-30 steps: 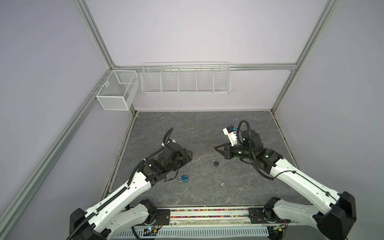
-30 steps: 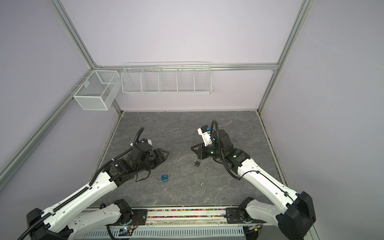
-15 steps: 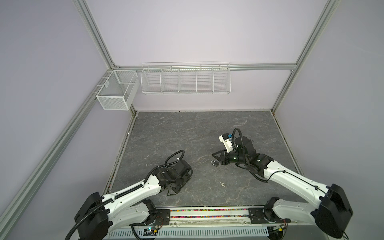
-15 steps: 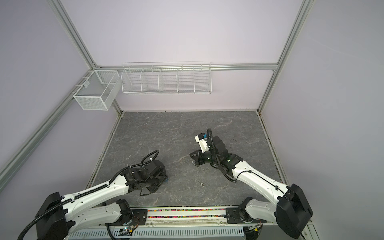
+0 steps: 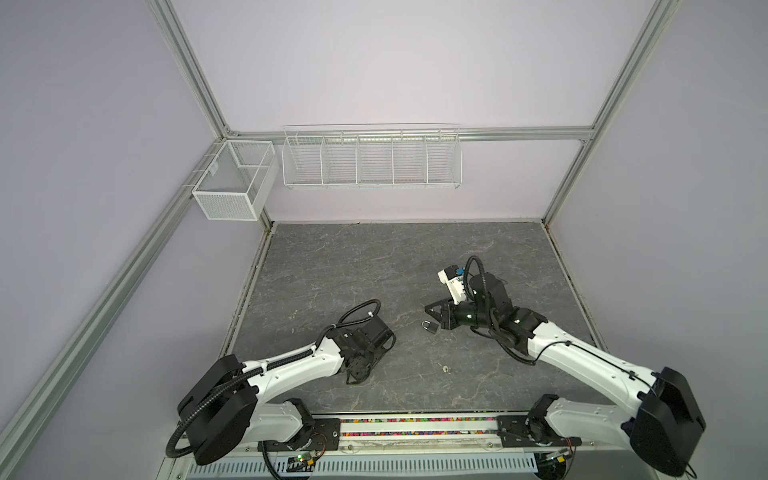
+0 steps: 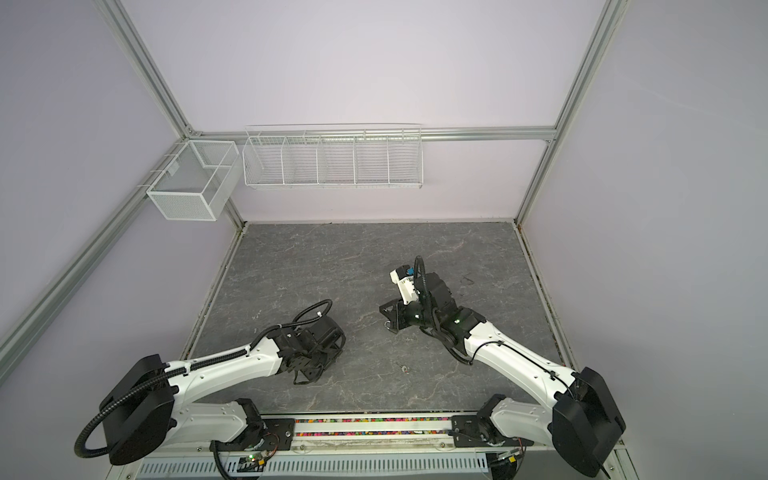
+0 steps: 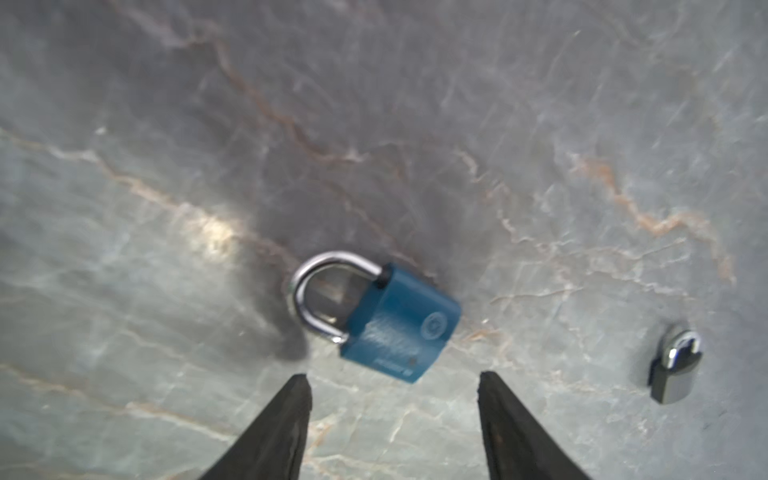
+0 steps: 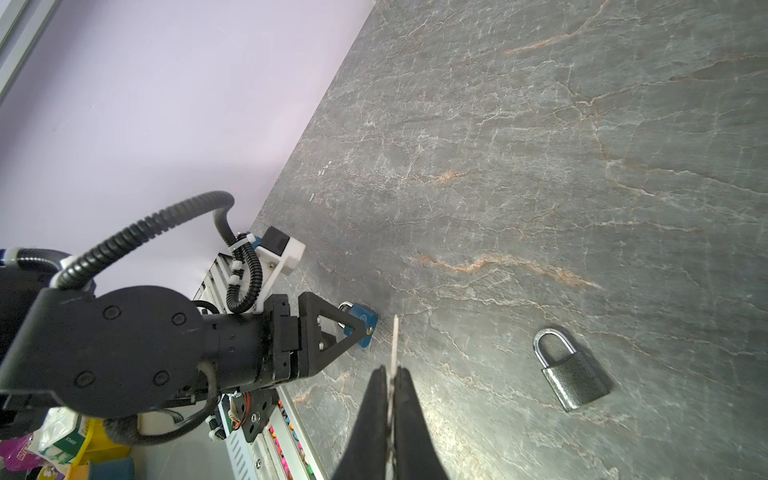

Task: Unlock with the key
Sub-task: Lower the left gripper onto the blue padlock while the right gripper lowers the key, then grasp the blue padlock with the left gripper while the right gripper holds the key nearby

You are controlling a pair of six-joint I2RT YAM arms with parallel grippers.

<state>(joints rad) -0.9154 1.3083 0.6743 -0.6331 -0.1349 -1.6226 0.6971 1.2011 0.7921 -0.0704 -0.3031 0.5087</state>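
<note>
our left gripper (image 7: pixel 390 376) hangs spread and empty just short of the blue padlock (image 7: pixel 395 328), which lies flat on the table (image 7: pixel 540 124). we should straddle its body squarely, then clamp firmly. our right gripper (image 8: pixel 390 370) pinches the key (image 8: pixel 394 345).

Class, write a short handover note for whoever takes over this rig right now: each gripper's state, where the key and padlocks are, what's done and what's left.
Grippers: the left gripper is open, with the blue padlock just ahead of its fingertips and not yet gripped. The right gripper is shut on the key, whose blade sticks out past the fingertips.
Things: both locks lie flat on the table with shackles closed. The grey padlock is near the right gripper.
Done: key picked up.
Left: grip a padlock, probably the blue one, then insert the key, turn it and free the shackle.
</note>
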